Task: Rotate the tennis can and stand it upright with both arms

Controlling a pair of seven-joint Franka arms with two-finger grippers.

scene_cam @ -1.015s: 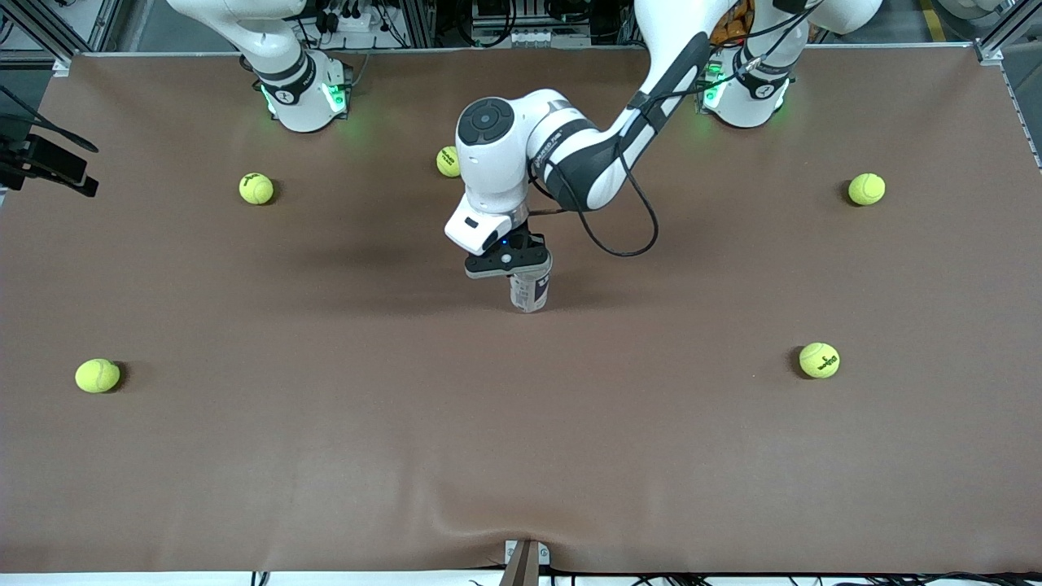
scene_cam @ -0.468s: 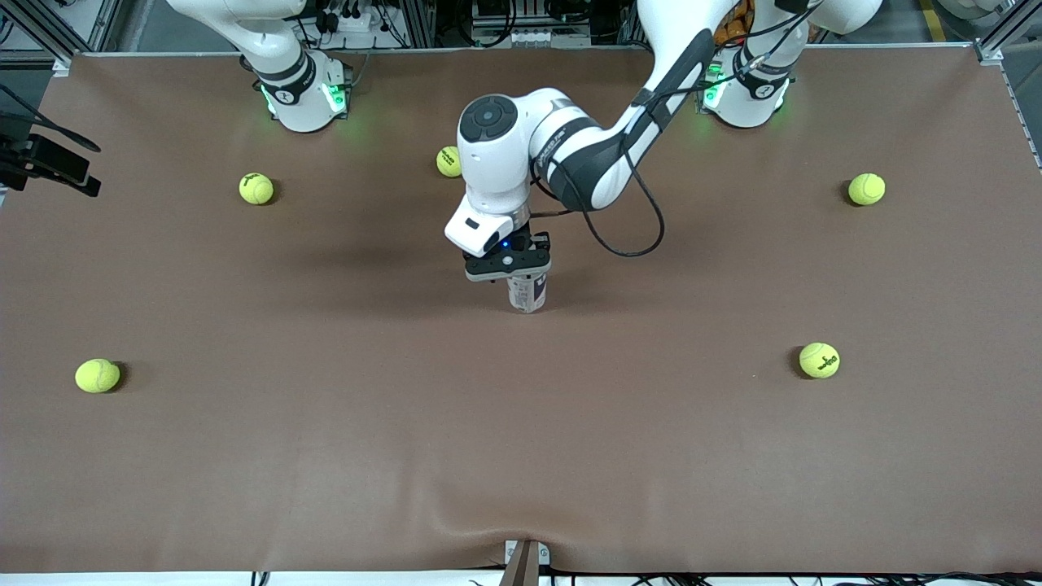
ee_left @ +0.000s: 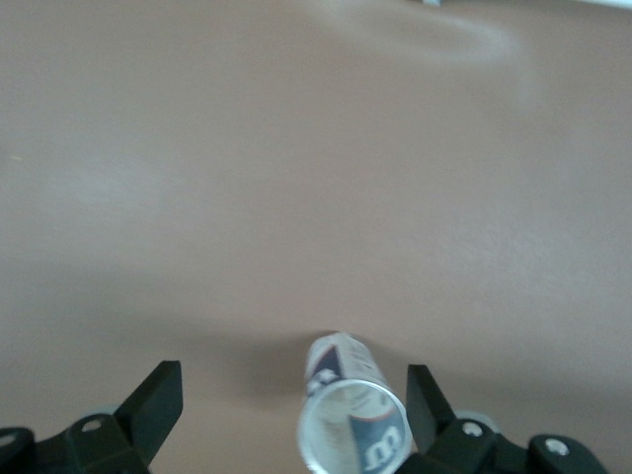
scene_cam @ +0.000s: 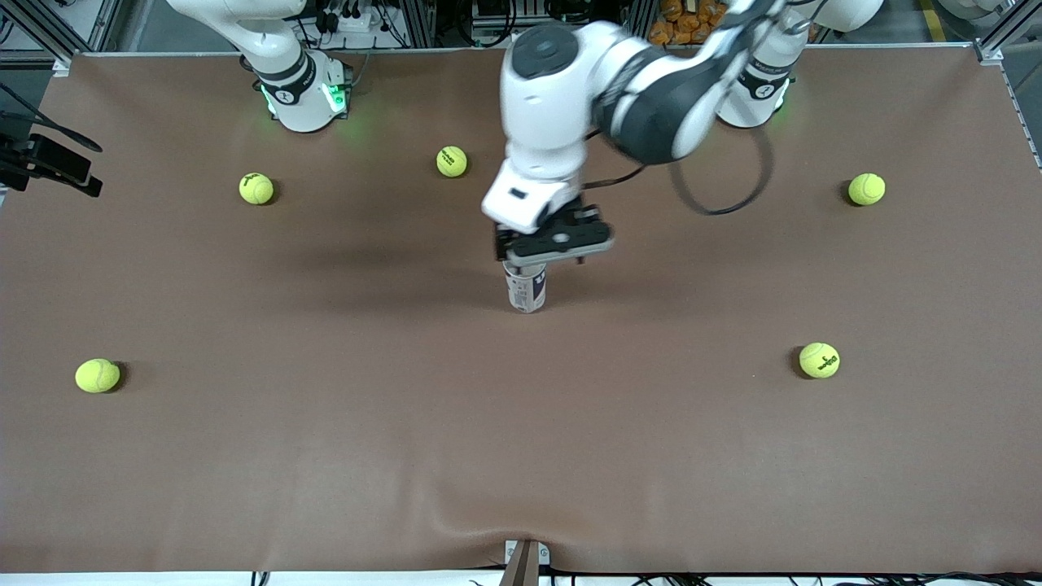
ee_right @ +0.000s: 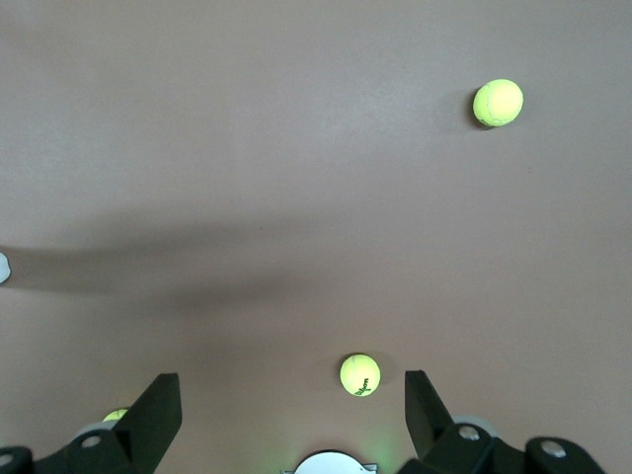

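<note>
1. Two claws, both w/ fingers spread apart, neither holding anything. Left claw (scene_cam: 544,259) hangs just over the top of the tennis can (scene_cam: 527,295); in the left wrist view its fingers (ee_left: 158,400) stand wide to either side of the can's open silvery rim, not touching it.
2. Right claw (ee_right: 291,415) is out of the front view; the right arm waits, its wrist cam looking down on tennis balls on the table near its own base.
3. Can stands upright on the table (scene_cam: 326,456), about mid-table, roughly midway btwn the two arms' ends. Looks vertical, no lean I can see. Judgement: uprighting looks done, release looks clean.
4. Handling (judgement): slim, stiff-walled tube, prob. light, esp. if empty (the inside isn't clear). Smooth label = slippery. Tall vs. narrow base, so tips easily w/ a side knock. If it needs re-taking, clamp across the body below the rim, not on the thin rim itself.
5. Around: five tennis balls on the table, all well apart from the can. Closest is one ball (scene_cam: 452,161) farther from the front cam, toward the robot bases; others sit out toward the table's ends, e.g. (scene_cam: 819,360).
6. In the way: nothing beside the can. Only risk I'd flag: a finger clipping the rim if the claw moves sideways.
</note>
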